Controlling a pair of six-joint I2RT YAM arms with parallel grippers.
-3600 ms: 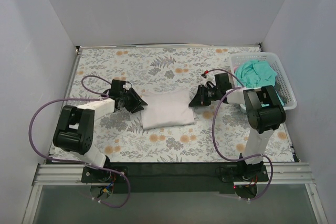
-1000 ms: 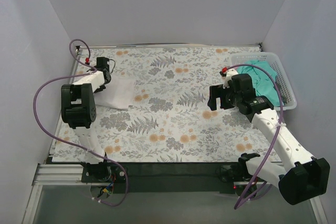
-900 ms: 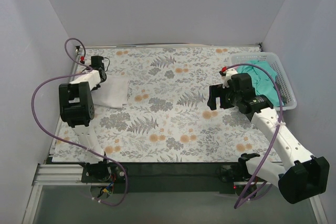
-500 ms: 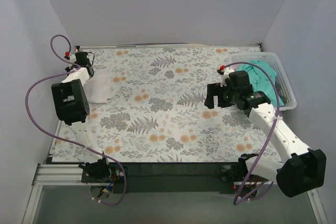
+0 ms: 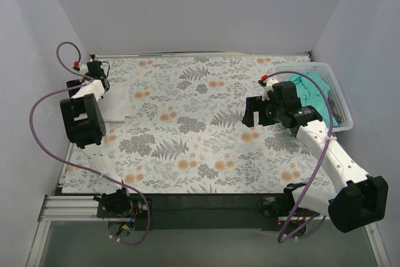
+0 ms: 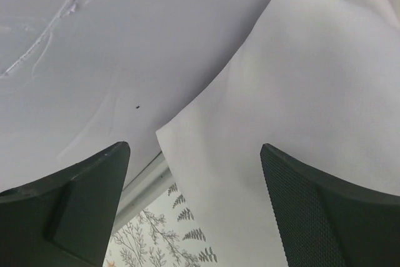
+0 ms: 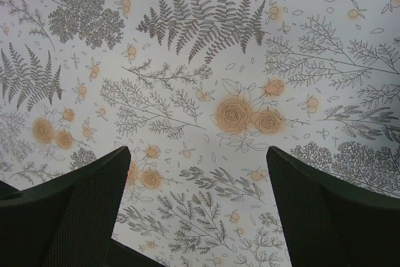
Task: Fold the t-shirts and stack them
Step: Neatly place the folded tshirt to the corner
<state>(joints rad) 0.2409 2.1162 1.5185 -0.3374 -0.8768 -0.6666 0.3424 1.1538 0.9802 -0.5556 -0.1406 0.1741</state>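
One white t-shirt (image 5: 116, 105), one teal t-shirt (image 5: 314, 89) (inside the single basket (image 5: 341, 103))

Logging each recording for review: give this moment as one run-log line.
left jaws open above folded white shirt, far left | right jaws open, empty, over floral tablecloth | green shirt crumpled in basket

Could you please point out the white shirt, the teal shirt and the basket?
white shirt (image 5: 119, 105), top view, middle of the folded cloth
teal shirt (image 5: 314, 97), top view, bunched cloth in the basket
basket (image 5: 301, 67), top view, far rim
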